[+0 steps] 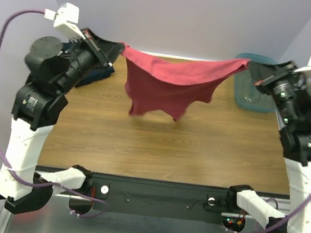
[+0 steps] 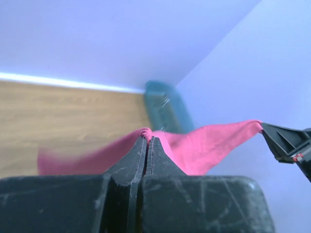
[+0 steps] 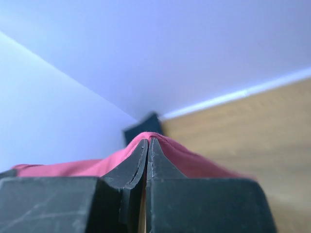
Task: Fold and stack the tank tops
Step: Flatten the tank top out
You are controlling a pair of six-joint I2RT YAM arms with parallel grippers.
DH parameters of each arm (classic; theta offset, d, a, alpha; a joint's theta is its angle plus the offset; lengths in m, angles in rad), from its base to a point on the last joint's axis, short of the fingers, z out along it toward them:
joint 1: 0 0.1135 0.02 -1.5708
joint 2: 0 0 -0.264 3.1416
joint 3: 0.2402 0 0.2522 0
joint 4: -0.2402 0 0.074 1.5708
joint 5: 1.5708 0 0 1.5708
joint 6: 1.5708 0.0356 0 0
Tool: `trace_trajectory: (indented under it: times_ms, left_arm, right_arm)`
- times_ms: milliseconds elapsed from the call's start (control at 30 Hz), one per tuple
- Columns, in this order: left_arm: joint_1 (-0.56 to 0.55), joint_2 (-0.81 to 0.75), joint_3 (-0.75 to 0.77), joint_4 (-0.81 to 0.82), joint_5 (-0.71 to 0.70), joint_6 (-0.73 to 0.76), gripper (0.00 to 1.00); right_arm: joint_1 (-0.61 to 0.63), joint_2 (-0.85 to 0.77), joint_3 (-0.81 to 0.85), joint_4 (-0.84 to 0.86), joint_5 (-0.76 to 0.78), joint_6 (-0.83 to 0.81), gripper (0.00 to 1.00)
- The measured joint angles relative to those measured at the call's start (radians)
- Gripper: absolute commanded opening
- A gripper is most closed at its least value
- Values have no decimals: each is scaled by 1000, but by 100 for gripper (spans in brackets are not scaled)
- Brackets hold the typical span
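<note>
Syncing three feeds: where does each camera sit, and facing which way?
Top external: above and behind the robot, looking down on the wooden table; both arms show, the left gripper and right gripper holding the maroon cloth tank top.
Left wrist: on the left arm, facing right toward the translucent blue plastic tub; own shut gripper shows.
Right wrist: on the right arm, facing left; own shut gripper shows.
All share the tank top.

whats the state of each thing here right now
dark red cloth tank top: hanging unfolded, stretched between both grippers
dark navy cloth top: on table, mostly hidden
translucent blue plastic tub: on table
left gripper: shut on the tank top
right gripper: shut on the tank top
</note>
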Motion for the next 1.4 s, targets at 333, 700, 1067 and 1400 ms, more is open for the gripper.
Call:
trace_trajectory:
  times_ms: [333,700,1067,1400]
  left_arm:
    - [0,20,121,54,-15,-74,0]
    - [114,436,234,217,89,-122,0]
    - [271,809,592,203,308,-151,0]
    - [285,394,-170,377,385,-128,0]
  right_arm:
    - [0,13,253,31,-14,43,0]
    - [0,449,245,127,-40,45,0]
    - [0,737,544,151,-80,-3,0]
    - [0,356,-73,275,-59,-6,0]
